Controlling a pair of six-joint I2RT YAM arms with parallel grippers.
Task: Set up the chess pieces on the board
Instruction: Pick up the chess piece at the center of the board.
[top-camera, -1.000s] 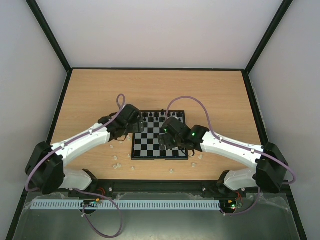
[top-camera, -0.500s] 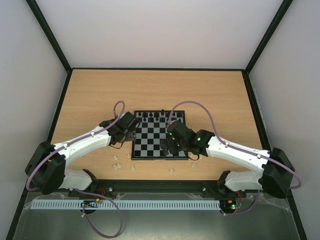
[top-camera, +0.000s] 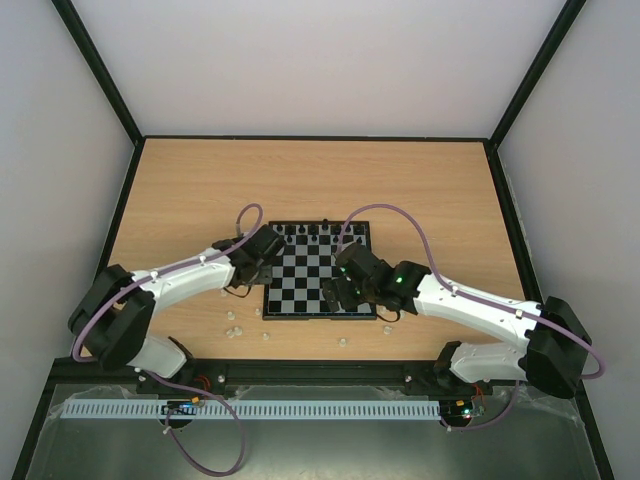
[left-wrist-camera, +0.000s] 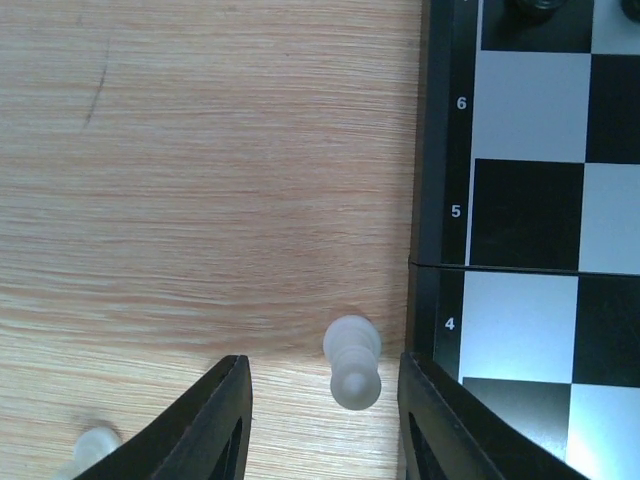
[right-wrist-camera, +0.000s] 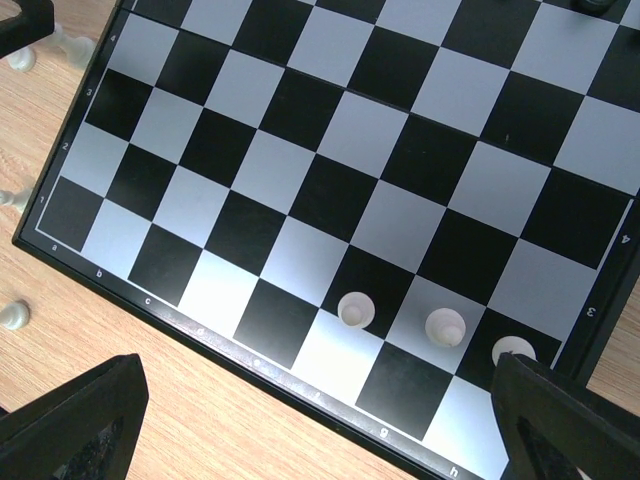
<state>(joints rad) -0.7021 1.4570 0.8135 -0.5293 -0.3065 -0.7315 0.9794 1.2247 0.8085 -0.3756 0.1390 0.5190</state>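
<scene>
The board (top-camera: 300, 313) lies mid-table with black chess pieces (top-camera: 310, 231) along its far row. Three white pawns (right-wrist-camera: 354, 309) (right-wrist-camera: 445, 327) (right-wrist-camera: 513, 350) stand near its h-corner. My left gripper (left-wrist-camera: 325, 420) hangs over the wood just left of the board's edge (left-wrist-camera: 440, 200), open. A white pawn (left-wrist-camera: 352, 362) stands between its fingers (left-wrist-camera: 215, 420) with a gap on each side. My right gripper (right-wrist-camera: 320, 430) hovers open over the board's near edge, holding nothing. From above, the left gripper (top-camera: 262, 262) is at the board's left side and the right gripper (top-camera: 337, 292) is over its near right part.
Loose white pieces lie on the wood left of the board (top-camera: 233, 318) and in front of it (top-camera: 343, 343) (top-camera: 388, 328). One more white piece (left-wrist-camera: 95, 445) sits left of my left fingers. Black frame posts edge the table.
My left gripper has shifted slightly toward the board's left edge and its jaws have narrowed around the white pawn. My right gripper has drawn back toward the board's near edge.
</scene>
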